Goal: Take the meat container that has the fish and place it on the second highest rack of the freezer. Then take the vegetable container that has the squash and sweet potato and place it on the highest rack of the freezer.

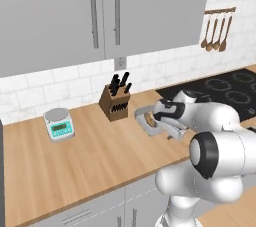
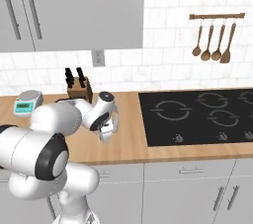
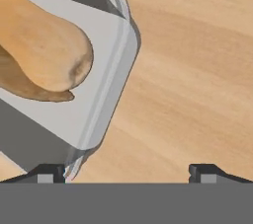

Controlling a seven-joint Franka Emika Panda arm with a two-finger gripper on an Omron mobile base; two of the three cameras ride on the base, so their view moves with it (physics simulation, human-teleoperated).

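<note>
I log: gripper (image 3: 127,173) fully open, holding nothing, one fingertip at rim of vegetable container (image 3: 106,90) with squash (image 3: 44,50), on wooden counter (image 3: 197,70)

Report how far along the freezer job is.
Done: nothing that can be confirmed; whether the fish tub is shelved can't be judged here. In hand: the open gripper hovers at a corner of the vegetable container, squash inside, sitting ungrasped on the counter. Left: grip it and carry it to the freezer's highest rack.
</note>
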